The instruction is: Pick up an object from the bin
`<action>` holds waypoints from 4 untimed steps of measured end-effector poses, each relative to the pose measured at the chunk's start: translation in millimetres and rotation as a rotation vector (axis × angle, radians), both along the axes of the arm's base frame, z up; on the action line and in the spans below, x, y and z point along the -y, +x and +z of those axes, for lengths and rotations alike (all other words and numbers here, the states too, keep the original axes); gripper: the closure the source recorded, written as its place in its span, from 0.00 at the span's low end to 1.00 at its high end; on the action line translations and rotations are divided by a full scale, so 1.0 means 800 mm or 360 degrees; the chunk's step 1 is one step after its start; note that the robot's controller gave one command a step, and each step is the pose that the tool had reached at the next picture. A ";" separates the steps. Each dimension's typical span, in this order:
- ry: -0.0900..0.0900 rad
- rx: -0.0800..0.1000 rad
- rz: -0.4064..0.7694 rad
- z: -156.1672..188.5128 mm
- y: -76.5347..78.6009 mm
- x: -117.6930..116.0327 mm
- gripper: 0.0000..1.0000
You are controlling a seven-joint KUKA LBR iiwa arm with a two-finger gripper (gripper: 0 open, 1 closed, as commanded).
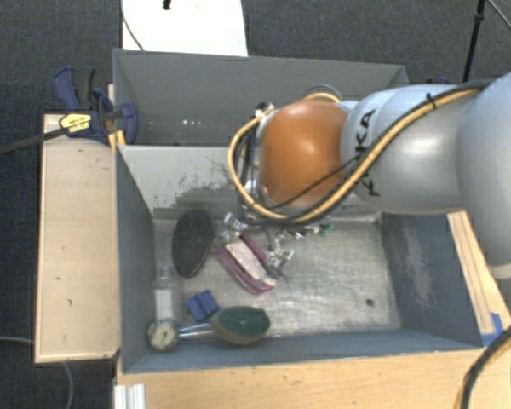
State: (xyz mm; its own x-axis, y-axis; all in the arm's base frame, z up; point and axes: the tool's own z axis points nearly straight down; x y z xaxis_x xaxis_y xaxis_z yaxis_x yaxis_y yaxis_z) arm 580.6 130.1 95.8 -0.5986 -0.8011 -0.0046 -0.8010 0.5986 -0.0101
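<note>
My tool [257, 241] hangs low at the middle of the bin [349, 279], fingers parted over a pink-and-purple case [245, 267]; contact is unclear. A black oval brush [192, 241] lies just left. A blue block [203, 303], green pad [243, 322] and clear bottle [163, 301] crowd the near-left corner; the floor to the right lies open.

In my bin [136, 228] I count one black oval brush [192, 242], one purple-and-pink case [245, 267], one clear little bottle [163, 296], one blue block [202, 304], one dark green oval pad [242, 324] and one pale round cap [162, 336].
</note>
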 end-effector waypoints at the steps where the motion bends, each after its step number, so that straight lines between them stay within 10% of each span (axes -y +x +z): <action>1: 0.0012 0.0016 -0.0482 -0.010 -0.050 -0.021 0.00; 2: 0.0009 -0.0012 -0.0302 0.026 -0.046 -0.119 0.00; 3: 0.0019 0.0025 0.0185 -0.026 -0.082 -0.081 0.00; 4: 0.0009 0.0006 0.0180 -0.027 -0.086 -0.079 1.00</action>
